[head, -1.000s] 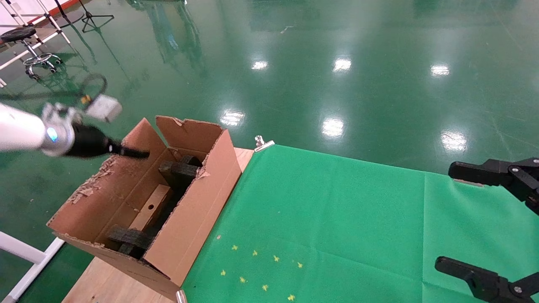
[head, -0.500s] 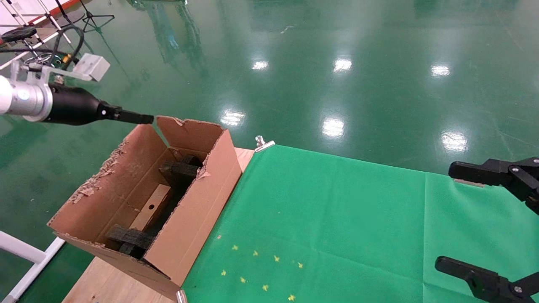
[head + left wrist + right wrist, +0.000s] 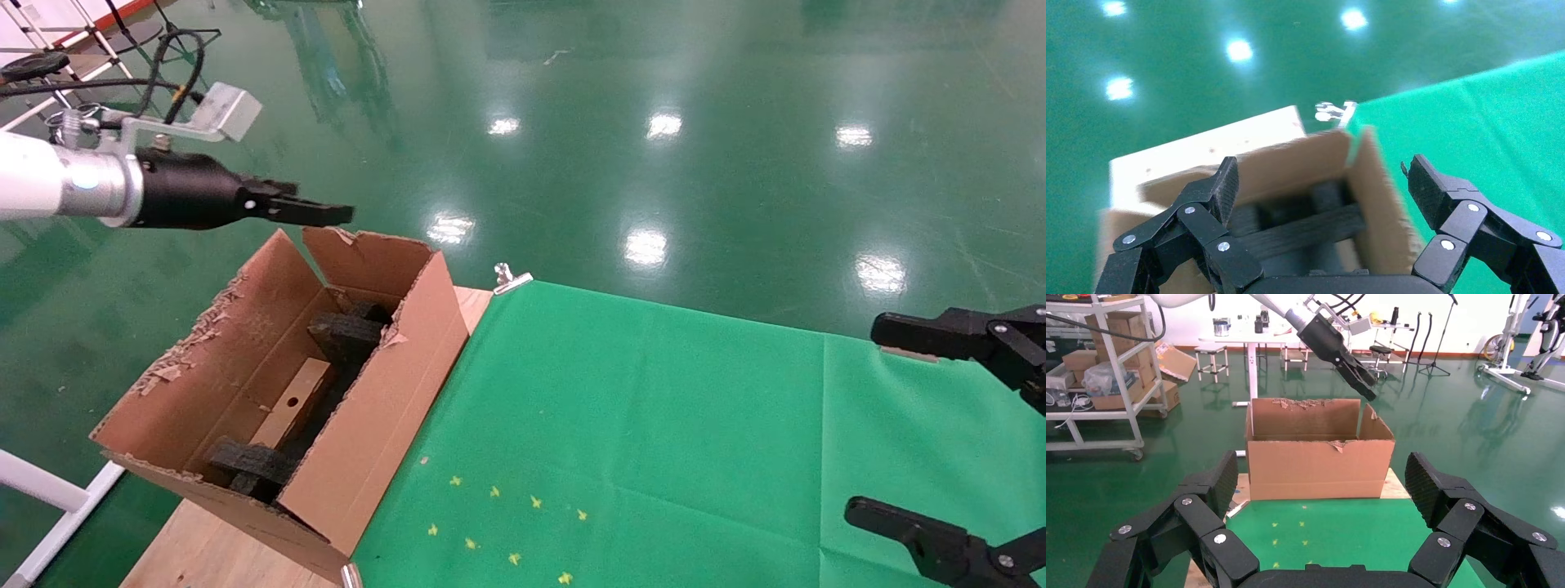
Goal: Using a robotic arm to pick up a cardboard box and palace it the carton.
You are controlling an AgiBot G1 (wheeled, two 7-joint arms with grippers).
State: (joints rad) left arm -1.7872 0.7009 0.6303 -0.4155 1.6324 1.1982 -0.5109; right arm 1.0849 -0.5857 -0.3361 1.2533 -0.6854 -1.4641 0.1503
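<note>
Green cloth [image 3: 654, 425] borders the carton [image 3: 376, 408] holding the cardboard box [image 3: 292, 402]; above, the left gripper [image 3: 323, 211] spreads empty; the right gripper [image 3: 1318, 484] gapes wide.

The cardboard box [image 3: 290, 402] lies mostly hidden in the carton [image 3: 384, 408], between dark foam blocks [image 3: 343, 335]; only one long face shows. The right gripper [image 3: 940, 433] is cut off at the right edge. The carton interior blurs in the left wrist view.
</note>
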